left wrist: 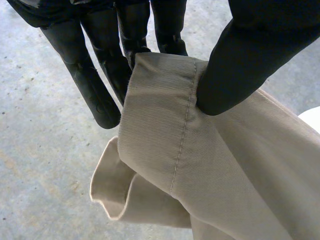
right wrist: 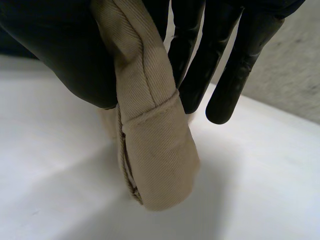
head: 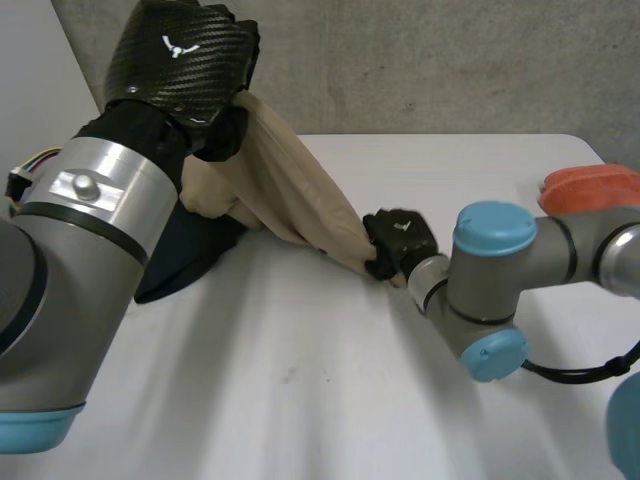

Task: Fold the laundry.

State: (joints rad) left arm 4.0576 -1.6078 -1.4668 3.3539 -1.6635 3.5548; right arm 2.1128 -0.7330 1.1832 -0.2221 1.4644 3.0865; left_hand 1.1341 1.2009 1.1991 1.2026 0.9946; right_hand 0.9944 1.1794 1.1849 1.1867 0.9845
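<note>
Pinches a stitched hem of the beige garment [head: 290, 195] between thumb and fingers of the left robot hand [head: 185, 55], high above the worktop [head: 300, 380]. Grips the other end low down with the right robot hand [head: 398, 240], thumb clamped against fingers round a rolled, hemmed corner just off the worktop. Stretches the cloth in a slope from one robot hand to the other, clear of the surface, with a loose flap drooping under the left robot hand's fingers.

Now the risks, as a judgement. Looks a shallow hold at the left, with little more than the hem under the thumb, so could slip free if pulled tauter. Might go down twisted too, given the bunched roll in the right robot hand. Could also catch or drag the dark navy cloth [head: 195, 255] lying below the left robot hand, muddling two pieces. Less worry over the orange lump [head: 590, 188] beyond the right robot hand's arm, well apart from the garment.

As for containers: none to report, nothing but loose pieces on the worktop.
</note>
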